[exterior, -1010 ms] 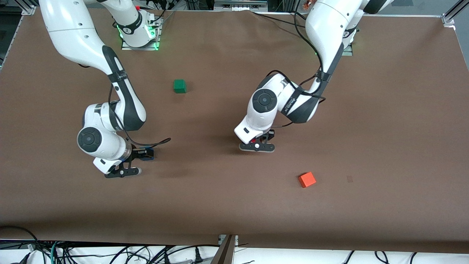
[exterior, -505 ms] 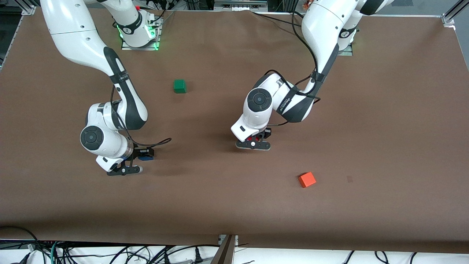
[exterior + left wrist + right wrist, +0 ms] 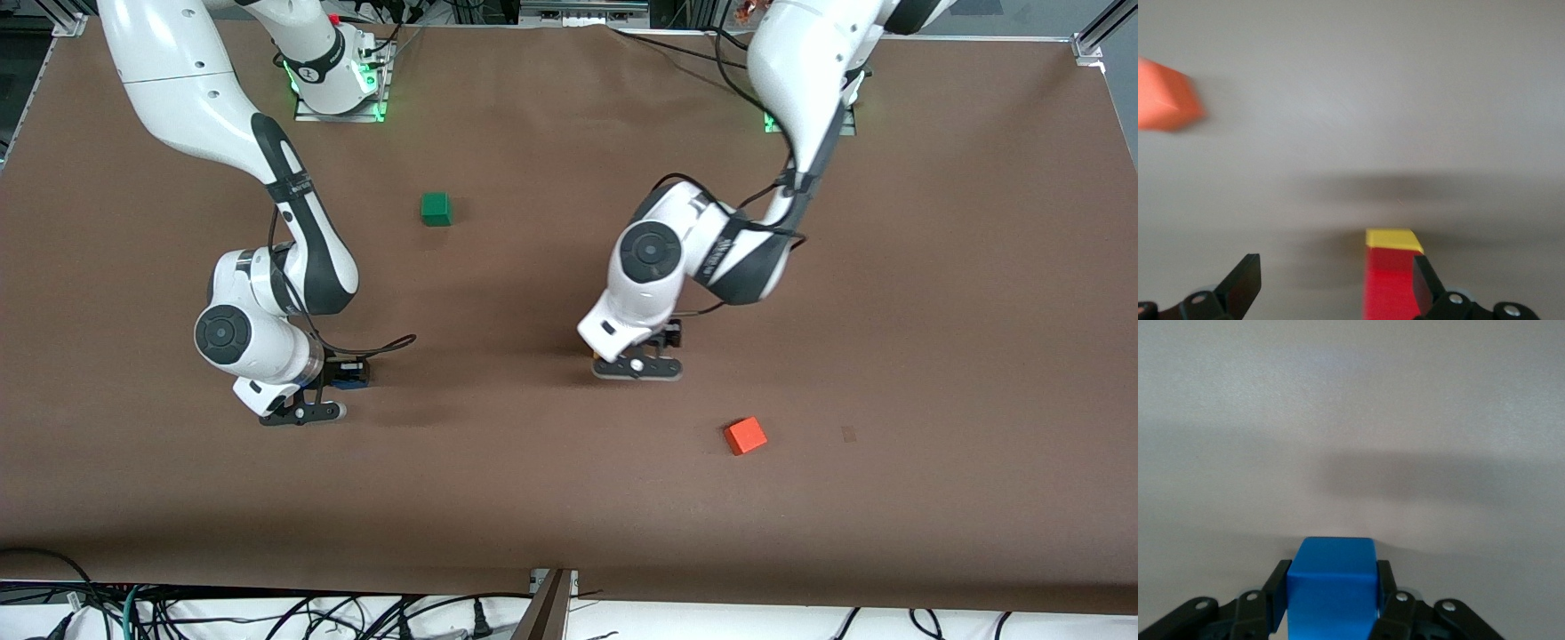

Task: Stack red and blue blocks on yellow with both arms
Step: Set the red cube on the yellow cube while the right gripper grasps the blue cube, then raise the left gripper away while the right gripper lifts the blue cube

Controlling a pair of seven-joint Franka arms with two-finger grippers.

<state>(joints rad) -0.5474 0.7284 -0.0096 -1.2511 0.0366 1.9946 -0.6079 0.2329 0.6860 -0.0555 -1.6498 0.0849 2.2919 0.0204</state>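
Red block point(image 3: 1390, 283) sat on yellow point(image 3: 1393, 239), beside one finger of the wide-open left gripper point(image 3: 1337, 283); right gripper point(image 3: 1331, 590) (well apart) clamped blue point(image 3: 1331, 587).

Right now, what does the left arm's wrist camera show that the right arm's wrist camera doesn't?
Only the left wrist view shows the red block resting on the yellow block, the orange-red cube, and the open left gripper. Only the right wrist view shows the blue block clamped in the right gripper. Both show the brown table.
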